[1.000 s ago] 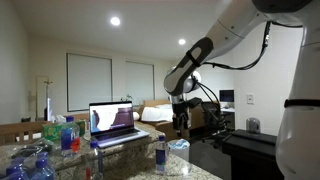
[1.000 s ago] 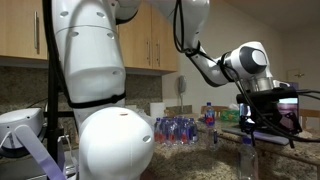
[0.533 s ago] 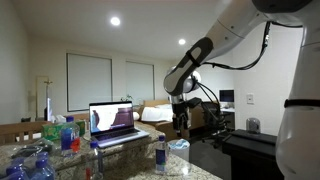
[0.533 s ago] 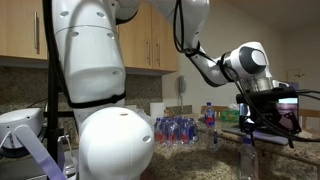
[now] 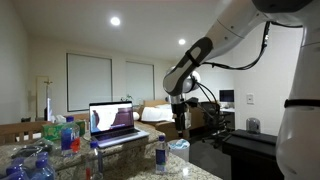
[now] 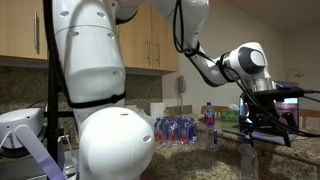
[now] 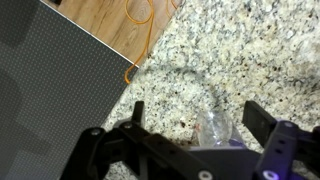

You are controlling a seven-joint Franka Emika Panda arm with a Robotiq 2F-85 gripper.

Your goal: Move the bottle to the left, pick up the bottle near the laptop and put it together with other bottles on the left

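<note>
A clear plastic bottle (image 7: 212, 128) stands on the speckled granite counter (image 7: 250, 50), seen from above in the wrist view between my gripper's fingers (image 7: 196, 118). The fingers are spread wide on either side of it and do not touch it. In an exterior view my gripper (image 5: 180, 122) hangs just above the clear bottle (image 5: 180, 150), with a blue-labelled bottle (image 5: 160, 155) beside it, right of the open laptop (image 5: 114, 121). In an exterior view my gripper (image 6: 262, 122) is above a bottle (image 6: 247, 160). A group of bottles (image 5: 30, 162) lies at the left.
Green and red items (image 5: 62, 132) stand left of the laptop. A pack of blue-labelled bottles (image 6: 180, 128) sits on the counter by the wall. The counter edge drops to a grey mat (image 7: 50, 90) and wood floor with an orange cable (image 7: 140, 15).
My gripper has moved slightly sideways above the bottle; otherwise the scene is the same.
</note>
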